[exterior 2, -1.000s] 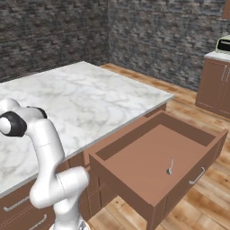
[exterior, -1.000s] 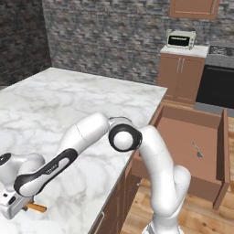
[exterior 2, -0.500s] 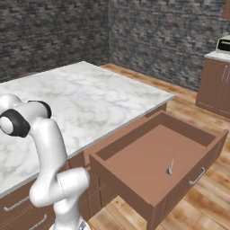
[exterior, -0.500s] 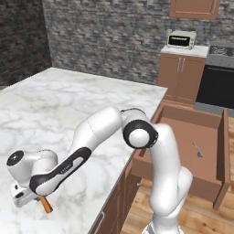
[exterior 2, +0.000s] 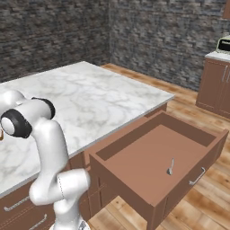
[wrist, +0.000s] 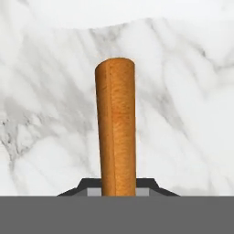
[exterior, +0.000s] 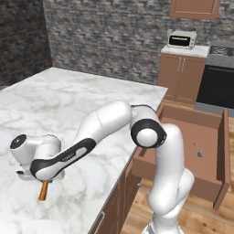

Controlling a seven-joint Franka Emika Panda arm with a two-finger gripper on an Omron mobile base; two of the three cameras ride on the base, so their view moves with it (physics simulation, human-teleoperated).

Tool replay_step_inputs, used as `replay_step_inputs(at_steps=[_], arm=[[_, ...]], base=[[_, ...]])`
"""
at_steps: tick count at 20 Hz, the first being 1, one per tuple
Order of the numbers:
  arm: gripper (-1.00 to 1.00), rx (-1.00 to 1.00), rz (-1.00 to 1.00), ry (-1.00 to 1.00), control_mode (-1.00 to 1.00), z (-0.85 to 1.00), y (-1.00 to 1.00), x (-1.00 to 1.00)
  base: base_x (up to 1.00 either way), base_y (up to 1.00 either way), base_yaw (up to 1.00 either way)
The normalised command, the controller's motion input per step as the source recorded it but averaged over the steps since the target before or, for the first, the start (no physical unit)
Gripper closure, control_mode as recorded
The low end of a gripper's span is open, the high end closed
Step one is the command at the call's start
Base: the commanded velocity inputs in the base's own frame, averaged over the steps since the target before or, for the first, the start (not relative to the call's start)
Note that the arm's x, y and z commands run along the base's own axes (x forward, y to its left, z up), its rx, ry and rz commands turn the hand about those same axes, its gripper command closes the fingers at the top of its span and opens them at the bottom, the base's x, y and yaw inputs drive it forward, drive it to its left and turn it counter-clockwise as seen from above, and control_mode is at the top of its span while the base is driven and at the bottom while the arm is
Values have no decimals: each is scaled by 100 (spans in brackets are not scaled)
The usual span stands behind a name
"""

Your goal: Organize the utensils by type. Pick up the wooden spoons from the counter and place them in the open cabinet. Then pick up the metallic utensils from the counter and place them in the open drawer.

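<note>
The arm reaches down and left over the near part of the counter (exterior: 87, 98), a white marble top veined in grey above brown cupboard fronts. Low at the near left, the gripper (exterior: 33, 175) has its jaws narrowed on the wooden spoon, a slim orange-brown piece whose end sticks out below the hand, just over the marble. In the hand view the wooden spoon rises straight from between the dark finger tips as a flat, rounded-end strip with a grainy surface; its bowl is hidden.

To the right of the counter the drawer (exterior: 219, 137) stands pulled out: a wide, shallow reddish-brown wooden box with a plain flat bottom. A small pale silvery spoon (exterior: 198, 150) lies on that bottom, towards the right side; in the right base view the spoon (exterior 2: 170, 166) lies near the drawer's (exterior 2: 130, 150) front wall.

Far behind, a rough grey stone wall (exterior: 114, 36) runs across. Against it at the far right stands a brown cupboard (exterior: 182, 77) with a toaster oven (exterior: 181, 39) on top, a dark oven (exterior: 219, 87) beside it, and a wooden wall cabinet (exterior: 195, 8) above. The floor (exterior 2: 188, 94) is light wooden planks.
</note>
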Motion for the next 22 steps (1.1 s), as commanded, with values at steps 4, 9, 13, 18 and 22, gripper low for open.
replay_step_inputs(at_steps=[4,9,13,18,22], arm=[[100,1,-74,-14,-100,54,-2,39],[100,7,-62,-21,-100,43,-29,44],[100,41,-36,-36,-100,13,-93,51],[100,57,-21,-45,-100,3,-100,45],[100,59,-17,-45,-100,7,-100,33]], base=[[0,0,0],[0,0,0],[0,0,0],[0,0,0],[0,0,0]])
